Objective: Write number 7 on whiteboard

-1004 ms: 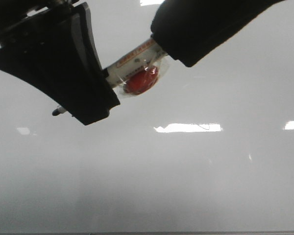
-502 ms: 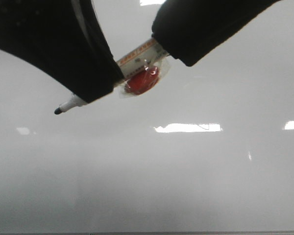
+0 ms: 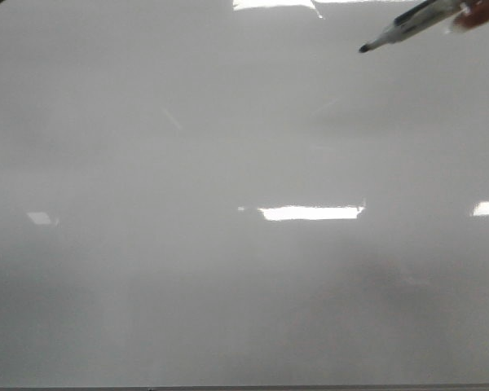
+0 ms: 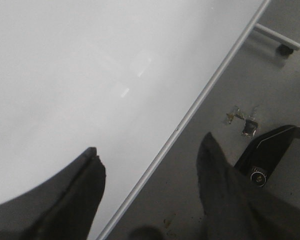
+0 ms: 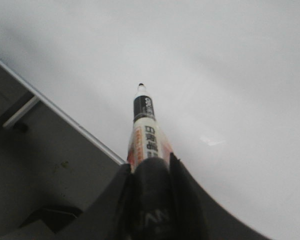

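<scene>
Right gripper (image 5: 149, 172) was clamped on a black-tipped marker (image 5: 144, 125), uncapped, its tip held above the whiteboard (image 3: 228, 309) near the far right corner. No number 7 showed on the board yet. Left gripper (image 4: 150, 180) hung with fingers spread, holding nothing, over the board's edge. If the tip came down slanted or too lightly, the stroke could skip or smear.
</scene>
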